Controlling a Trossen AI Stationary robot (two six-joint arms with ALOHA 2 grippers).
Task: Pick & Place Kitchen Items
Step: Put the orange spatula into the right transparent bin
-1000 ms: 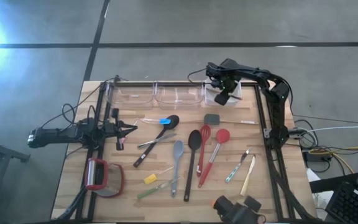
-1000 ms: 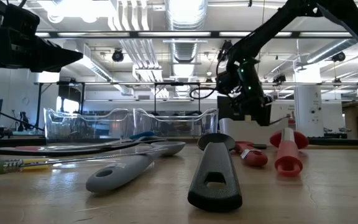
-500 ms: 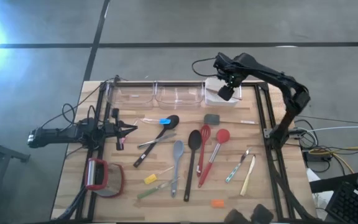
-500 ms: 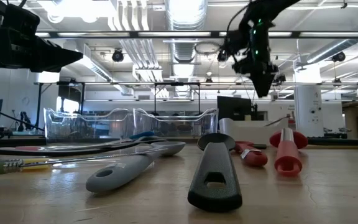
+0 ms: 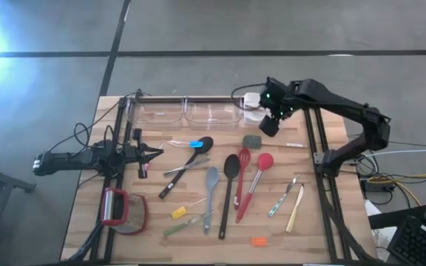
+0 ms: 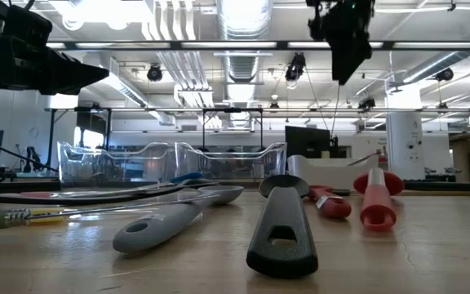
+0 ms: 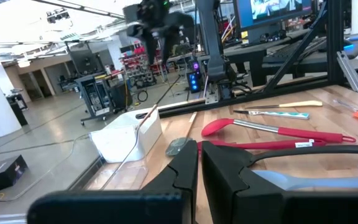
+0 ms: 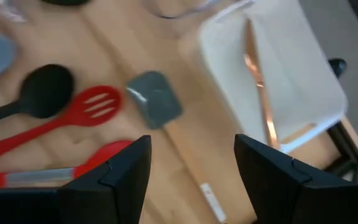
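Note:
Many kitchen items lie flat on the wooden table: a black spoon [image 5: 230,174], a red slotted spatula [image 5: 242,159], a red spatula [image 5: 263,161], a grey spatula [image 5: 252,140], a grey-blue spoon [image 5: 211,181], metal and wooden cutlery [image 5: 291,201], and yellow [image 5: 177,213], blue [image 5: 196,143] and orange [image 5: 258,241] pieces. A wooden-coloured utensil [image 8: 258,68] lies in the white tub [image 8: 291,68], one end leaning on its rim. My right gripper [image 5: 269,127] hangs open and empty high above the table, beside the tub and over the grey spatula [image 8: 157,99]. My left gripper [image 5: 157,153] is shut and empty at the table's left.
Two clear tubs [image 5: 161,111] [image 5: 213,111] stand along the far edge, left of the white tub. A red-framed round object [image 5: 120,210] lies at the near left. A dark frame [image 5: 310,148] runs along the table's right side.
My right gripper has risen from down at the white tub to high above the table and gone a little toward the near edge, staying empty. Its arm has swung out toward the table's right.

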